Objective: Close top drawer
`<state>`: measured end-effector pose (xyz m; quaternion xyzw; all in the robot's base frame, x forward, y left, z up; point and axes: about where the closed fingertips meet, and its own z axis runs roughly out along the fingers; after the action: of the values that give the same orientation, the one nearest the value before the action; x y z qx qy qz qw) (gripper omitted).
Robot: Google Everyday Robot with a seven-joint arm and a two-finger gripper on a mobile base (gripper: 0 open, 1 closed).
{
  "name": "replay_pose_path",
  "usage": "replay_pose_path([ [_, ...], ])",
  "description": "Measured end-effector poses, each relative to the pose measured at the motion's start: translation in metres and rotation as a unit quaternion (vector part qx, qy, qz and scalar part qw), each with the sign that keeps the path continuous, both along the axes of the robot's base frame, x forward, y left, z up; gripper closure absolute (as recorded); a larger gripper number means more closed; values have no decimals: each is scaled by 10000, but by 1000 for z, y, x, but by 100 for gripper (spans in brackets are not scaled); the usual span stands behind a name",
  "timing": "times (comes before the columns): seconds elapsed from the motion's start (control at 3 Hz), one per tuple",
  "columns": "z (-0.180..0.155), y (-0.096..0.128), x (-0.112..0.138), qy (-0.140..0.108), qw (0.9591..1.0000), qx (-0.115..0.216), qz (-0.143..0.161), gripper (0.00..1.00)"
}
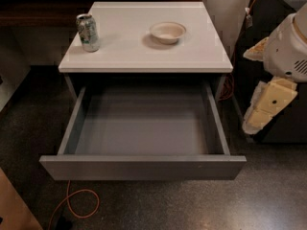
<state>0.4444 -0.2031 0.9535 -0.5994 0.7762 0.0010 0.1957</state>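
Note:
The top drawer (pixel 144 166) of the white-topped cabinet (pixel 192 56) stands pulled far out toward me. Its grey inside is empty, and its flat, handle-less front faces me at the bottom of the view. My gripper (pixel 263 110), cream-coloured below a white arm housing (pixel 288 47), hangs at the right edge of the view. It is level with the drawer's right side wall and to the right of it, not touching it.
A green and white can (pixel 88 31) and a shallow beige bowl (pixel 167 31) stand on the cabinet top. An orange cable (pixel 72 202) loops on the speckled floor before the drawer's left corner. Dark equipment (pixel 273 13) stands behind my arm at the right.

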Motion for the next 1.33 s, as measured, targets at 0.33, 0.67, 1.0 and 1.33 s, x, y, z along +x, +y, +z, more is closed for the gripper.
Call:
replay_pose_path([
  [0.33,-26,15,2,141,9997,124,162,0],
  [0.67,-52,36,1,225,9988,101,413,0],
  [1.0,-80,57,-3,337,9974,91,624,0],
  [1.33,-115,76,-8,487,9956,12,801,0],
])
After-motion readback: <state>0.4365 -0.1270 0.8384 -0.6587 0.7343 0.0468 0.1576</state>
